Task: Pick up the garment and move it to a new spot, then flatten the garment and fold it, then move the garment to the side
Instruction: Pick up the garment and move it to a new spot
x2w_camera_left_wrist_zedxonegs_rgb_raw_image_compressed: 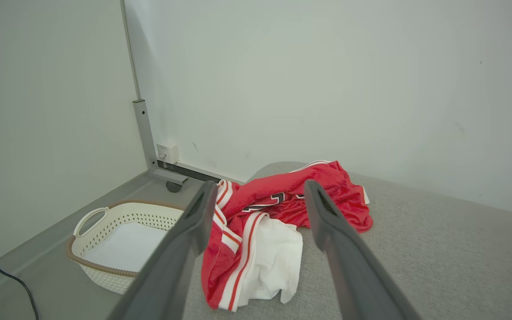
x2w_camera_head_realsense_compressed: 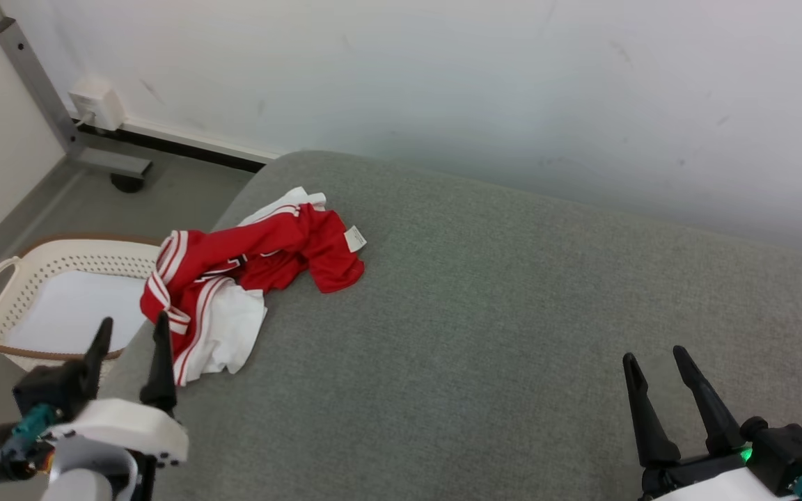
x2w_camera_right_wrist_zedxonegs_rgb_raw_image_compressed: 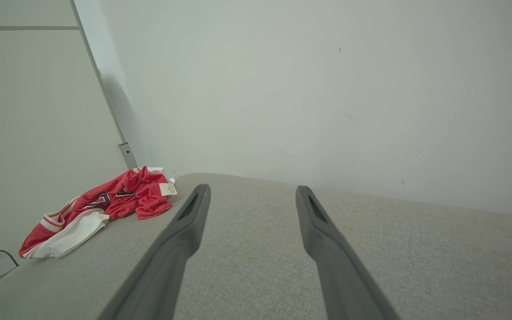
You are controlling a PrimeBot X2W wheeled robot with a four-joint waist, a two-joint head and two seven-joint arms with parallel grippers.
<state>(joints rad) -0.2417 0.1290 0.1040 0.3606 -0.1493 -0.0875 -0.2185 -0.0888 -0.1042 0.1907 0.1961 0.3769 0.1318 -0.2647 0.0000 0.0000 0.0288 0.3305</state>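
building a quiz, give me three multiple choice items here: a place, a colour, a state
1. The garment lies at: A the grey cushion's left end; B its right end; C its middle.
2. The garment is: A blue and yellow; B red and white; C all black.
3. The left gripper is: A shut on the garment; B open and empty; C shut and empty.
Key: A, near the cushion's left edge; B, red cloth, white stripes; B, fingers apart, holding nothing.
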